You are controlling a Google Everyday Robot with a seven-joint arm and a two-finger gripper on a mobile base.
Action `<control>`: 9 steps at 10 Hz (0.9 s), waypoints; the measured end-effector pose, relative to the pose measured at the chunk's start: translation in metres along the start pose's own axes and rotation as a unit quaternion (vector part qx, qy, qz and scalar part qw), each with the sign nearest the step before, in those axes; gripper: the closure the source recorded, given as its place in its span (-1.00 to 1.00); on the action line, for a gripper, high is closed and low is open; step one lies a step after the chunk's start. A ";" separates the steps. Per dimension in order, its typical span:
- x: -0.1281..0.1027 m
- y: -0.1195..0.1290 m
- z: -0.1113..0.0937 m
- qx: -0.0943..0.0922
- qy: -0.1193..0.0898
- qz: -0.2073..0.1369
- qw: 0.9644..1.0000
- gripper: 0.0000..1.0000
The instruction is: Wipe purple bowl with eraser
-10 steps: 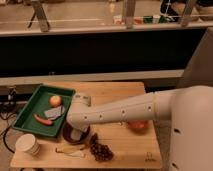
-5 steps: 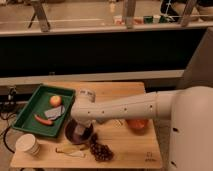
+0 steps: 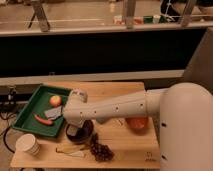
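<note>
The purple bowl (image 3: 83, 133) stands on the wooden table near its front left, just right of the green tray. My gripper (image 3: 74, 129) hangs from the white arm and reaches down into the bowl, covering its left part. A small pale grey-brown piece at the gripper's tip inside the bowl looks like the eraser (image 3: 73, 132); most of it is hidden by the gripper and the bowl's rim.
A green tray (image 3: 26, 111) at the left holds an apple (image 3: 55, 100), a red strip (image 3: 42, 119) and a flat grey sheet (image 3: 54, 114). A paper cup (image 3: 28, 145), a yellowish strip (image 3: 70, 150), grapes (image 3: 102, 150) and an orange bowl (image 3: 136, 123) stand around.
The wrist has shifted a little above the purple bowl while the gripper stays down in it. The bowl has shifted a little to the right; the other things have not moved.
</note>
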 end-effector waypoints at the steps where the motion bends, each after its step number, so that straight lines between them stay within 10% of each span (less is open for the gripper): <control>1: -0.007 0.001 -0.001 0.005 -0.004 -0.004 1.000 0.99; 9: -0.001 0.075 -0.024 -0.020 0.011 0.021 1.000 0.99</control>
